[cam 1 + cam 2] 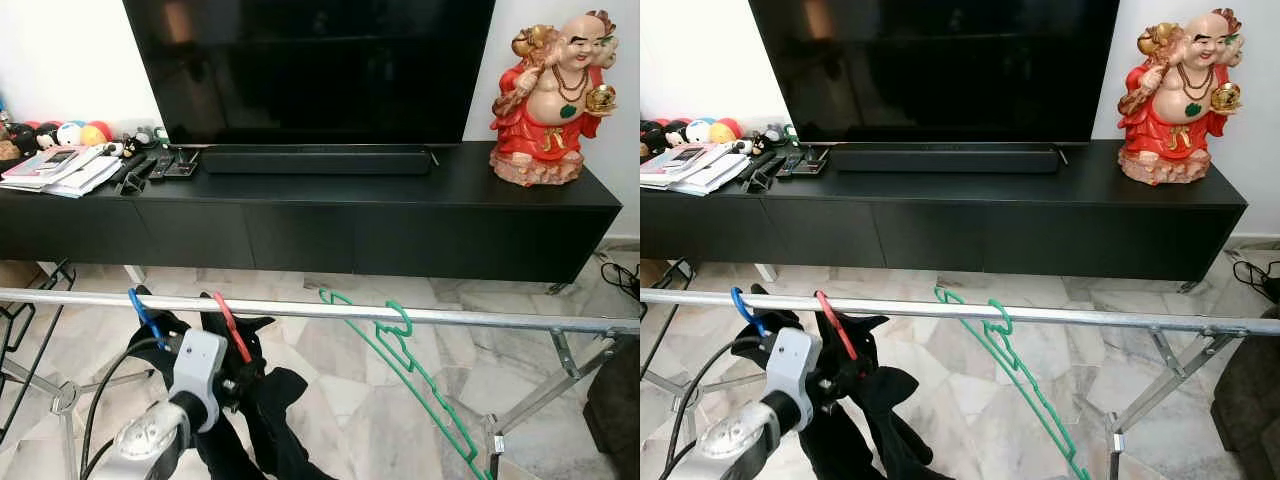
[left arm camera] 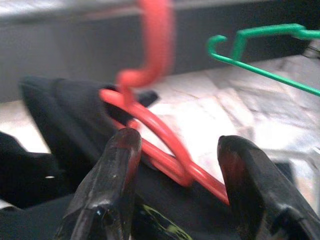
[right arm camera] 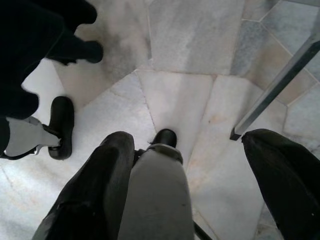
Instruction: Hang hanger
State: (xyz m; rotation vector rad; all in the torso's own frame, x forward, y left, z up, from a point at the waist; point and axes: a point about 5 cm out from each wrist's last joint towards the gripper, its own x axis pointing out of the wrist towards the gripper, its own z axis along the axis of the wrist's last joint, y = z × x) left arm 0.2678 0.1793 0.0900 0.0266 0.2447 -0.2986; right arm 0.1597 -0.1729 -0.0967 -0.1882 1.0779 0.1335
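Observation:
A metal rail (image 1: 470, 317) runs across in front of me. On it hang a blue hanger hook (image 1: 145, 318), a red hanger (image 1: 232, 325) carrying a black garment (image 1: 275, 400), and a bare green hanger (image 1: 410, 365) tilted down to the right. My left arm reaches up from the lower left to the red hanger. In the left wrist view the left gripper (image 2: 175, 145) is open, its fingers on either side of the red hanger's (image 2: 170, 150) shoulder just below the hook. My right gripper (image 3: 192, 142) is open and points down at the marble floor.
Behind the rail stands a long black TV console (image 1: 300, 225) with a TV, a soundbar (image 1: 315, 160), a red statue (image 1: 550, 95), and papers and remotes (image 1: 70, 168) at the left. The rack's legs (image 1: 555, 385) spread on the floor at both sides.

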